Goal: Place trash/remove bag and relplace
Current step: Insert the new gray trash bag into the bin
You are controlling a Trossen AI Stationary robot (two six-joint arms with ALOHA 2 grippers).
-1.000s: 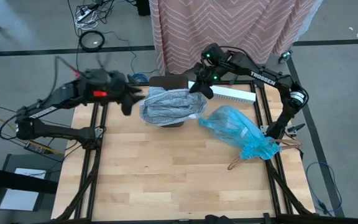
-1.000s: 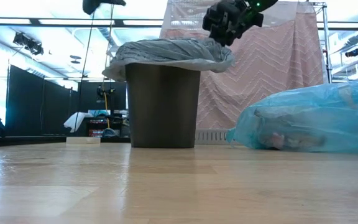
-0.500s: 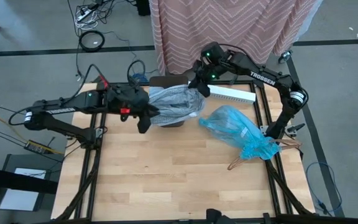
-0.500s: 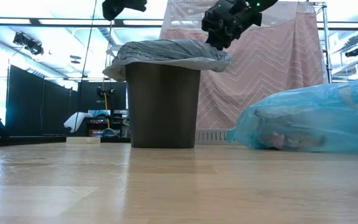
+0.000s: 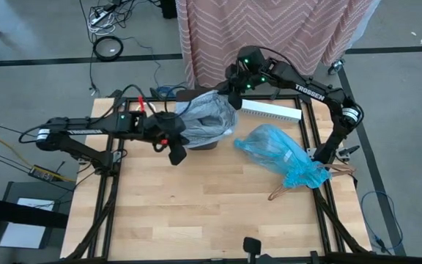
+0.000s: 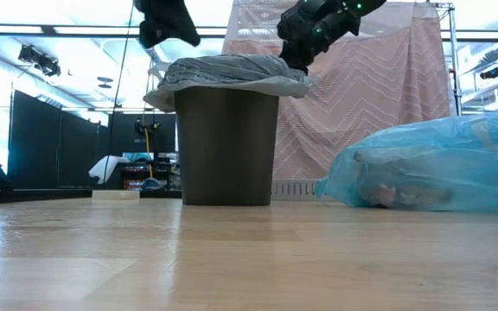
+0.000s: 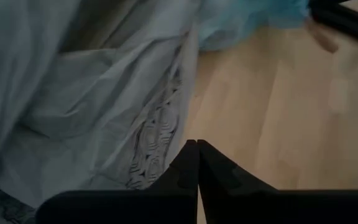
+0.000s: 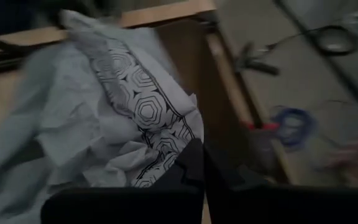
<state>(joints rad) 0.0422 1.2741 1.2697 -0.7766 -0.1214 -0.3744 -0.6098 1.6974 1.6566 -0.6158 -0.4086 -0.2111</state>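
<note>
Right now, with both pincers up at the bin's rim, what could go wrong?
1. The right pincer is shut on the grey bag; that film looks thin, and a pull might tear it or drag it off the bin.
2. The left pincer is shut at the bin's near-left rim. It may have caught little or no film, so its pull could slip off.
3. Opposed pulls could tip the bin.

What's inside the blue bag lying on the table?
Through the blue bag, pale crumpled scraps with pinkish bits show near its bottom in the low view. The crinkled plastic hides the rest of its contents.
</note>
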